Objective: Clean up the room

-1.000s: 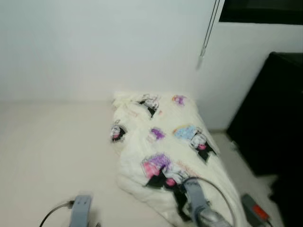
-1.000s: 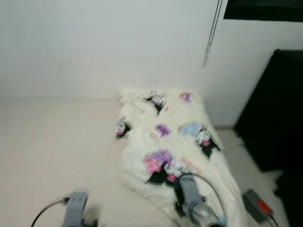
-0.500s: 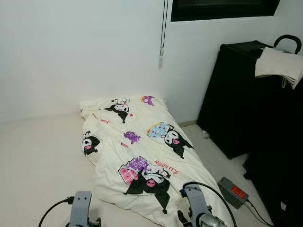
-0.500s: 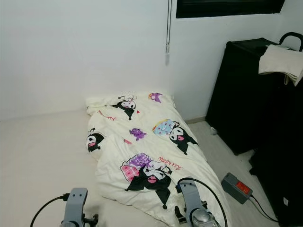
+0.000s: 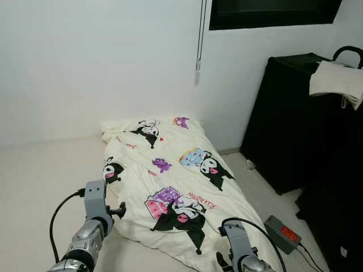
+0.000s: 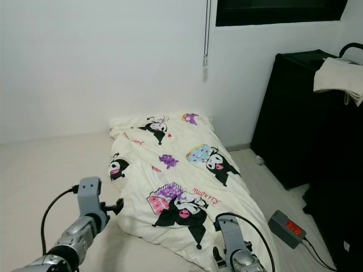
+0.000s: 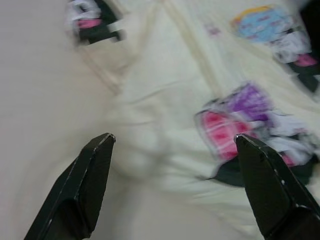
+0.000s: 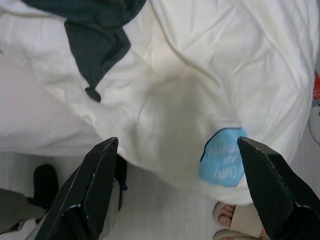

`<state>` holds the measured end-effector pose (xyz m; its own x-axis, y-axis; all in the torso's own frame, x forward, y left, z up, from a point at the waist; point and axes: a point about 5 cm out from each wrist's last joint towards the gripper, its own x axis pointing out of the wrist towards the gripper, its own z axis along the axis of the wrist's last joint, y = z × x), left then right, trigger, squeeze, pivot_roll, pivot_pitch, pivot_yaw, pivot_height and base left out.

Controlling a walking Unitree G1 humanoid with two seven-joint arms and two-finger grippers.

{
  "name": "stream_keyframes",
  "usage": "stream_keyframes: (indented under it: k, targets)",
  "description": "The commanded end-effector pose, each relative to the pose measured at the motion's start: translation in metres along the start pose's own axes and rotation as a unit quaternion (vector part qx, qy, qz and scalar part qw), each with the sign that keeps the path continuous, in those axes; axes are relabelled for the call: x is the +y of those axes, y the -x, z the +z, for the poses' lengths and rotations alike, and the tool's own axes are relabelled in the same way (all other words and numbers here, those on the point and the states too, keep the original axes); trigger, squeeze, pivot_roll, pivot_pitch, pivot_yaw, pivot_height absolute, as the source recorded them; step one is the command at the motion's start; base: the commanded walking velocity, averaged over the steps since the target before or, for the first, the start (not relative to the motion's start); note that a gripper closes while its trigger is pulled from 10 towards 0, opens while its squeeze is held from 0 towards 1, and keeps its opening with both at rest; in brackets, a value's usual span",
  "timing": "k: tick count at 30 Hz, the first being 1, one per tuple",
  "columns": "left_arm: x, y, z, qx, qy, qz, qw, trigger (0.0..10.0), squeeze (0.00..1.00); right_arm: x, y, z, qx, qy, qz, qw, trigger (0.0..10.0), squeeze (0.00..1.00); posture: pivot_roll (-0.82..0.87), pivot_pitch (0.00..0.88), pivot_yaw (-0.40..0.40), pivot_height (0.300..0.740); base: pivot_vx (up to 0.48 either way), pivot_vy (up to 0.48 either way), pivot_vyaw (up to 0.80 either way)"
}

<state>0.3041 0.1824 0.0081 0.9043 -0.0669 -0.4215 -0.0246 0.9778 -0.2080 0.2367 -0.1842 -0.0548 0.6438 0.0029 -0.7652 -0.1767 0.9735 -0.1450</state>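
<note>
A cream blanket (image 5: 170, 181) printed with black and purple cartoon figures lies rumpled on the pale bed against the wall. My left gripper (image 7: 173, 140) is open and hovers just above the blanket's left edge, near a pink and purple print (image 7: 235, 120). Its silver arm (image 5: 93, 209) reaches in from the lower left. My right gripper (image 8: 177, 145) is open too, low over the blanket's near end (image 8: 190, 60), beside a dark print (image 8: 95, 30) and a blue label (image 8: 222, 157). The right arm (image 5: 238, 252) shows at the bottom edge.
A tall black cabinet (image 5: 283, 113) stands at the right with a cream cloth (image 5: 334, 79) draped on top. A grey power strip (image 5: 282, 232) with a red switch lies on the floor beside the blanket. A person's sandalled toes (image 8: 235, 220) are near the blanket's end.
The camera has swung and steadied, bringing the cabinet into view. My left arm has risen and reached forward to the blanket's left edge. The right arm stays low.
</note>
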Motion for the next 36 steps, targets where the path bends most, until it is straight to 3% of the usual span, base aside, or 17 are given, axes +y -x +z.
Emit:
stream_keyframes:
  k: [1,6,10,19,22,27,33,36]
  targets:
    - [-0.005,-0.002,0.004,-0.010,0.009,-0.013,1.000,10.0,0.00,-0.001,0.000,0.006,-0.016,-0.011,-0.004,1.000,10.0,0.00,-0.09,0.000,0.002,0.672,0.000,0.000,0.00]
    - [-0.011,-0.005,0.010,-0.025,0.040,-0.017,0.999,10.0,0.00,-0.001,0.000,0.006,-0.021,-0.014,-0.003,1.000,10.0,0.00,-0.10,0.000,0.007,0.657,0.000,0.000,0.00]
    - [-0.014,-0.007,0.018,-0.043,0.035,-0.016,0.998,10.0,0.00,0.001,0.000,0.005,-0.025,-0.013,0.002,1.000,10.0,0.00,-0.10,0.022,0.010,0.647,0.000,0.000,0.00]
    - [-0.009,-0.012,0.066,-0.120,-0.045,-0.004,0.992,10.0,0.00,0.010,0.002,0.001,-0.052,-0.011,0.029,0.998,10.0,0.00,-0.11,0.093,0.016,0.623,0.000,0.000,0.00]
    - [-0.017,-0.015,0.089,-0.149,-0.065,-0.024,0.986,10.0,0.00,0.012,0.003,-0.003,-0.055,-0.008,0.032,0.998,10.0,0.00,-0.12,0.132,0.022,0.623,0.000,0.000,0.00]
    - [-0.028,-0.020,0.108,-0.156,-0.068,-0.043,0.984,10.0,0.00,0.017,0.004,-0.007,-0.059,-0.007,0.038,0.997,10.0,0.00,-0.12,0.170,0.028,0.623,0.000,0.000,0.00]
    - [-0.050,-0.024,0.103,-0.127,-0.149,-0.085,0.977,10.0,0.00,0.026,0.007,-0.014,-0.070,-0.010,0.050,0.996,10.0,0.00,-0.14,0.240,0.046,0.623,0.000,0.000,0.00]
    - [-0.057,-0.025,0.100,-0.113,-0.160,-0.098,0.976,10.0,0.00,0.029,0.008,-0.015,-0.078,-0.016,0.051,0.996,10.0,0.00,-0.15,0.271,0.048,0.623,0.000,0.000,0.00]
